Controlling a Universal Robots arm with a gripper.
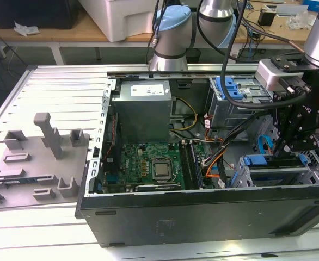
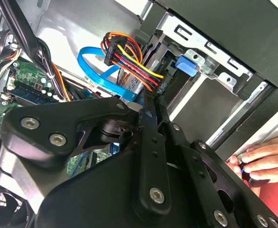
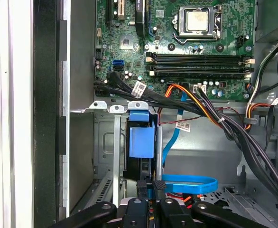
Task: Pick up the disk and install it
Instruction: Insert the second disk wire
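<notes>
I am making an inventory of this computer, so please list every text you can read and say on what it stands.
No text can be read with certainty.
White sticker on the grey box: print too small to read.
White cable tag: print blurred.
Second cable tag: print blurred.
Green board: markings too small to read.

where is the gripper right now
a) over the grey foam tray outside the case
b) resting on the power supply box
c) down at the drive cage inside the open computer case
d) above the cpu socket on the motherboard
c: in the exterior view the gripper hangs at the drive cage at the exterior view's right end of the open computer case, away from the motherboard and the power supply.
</notes>
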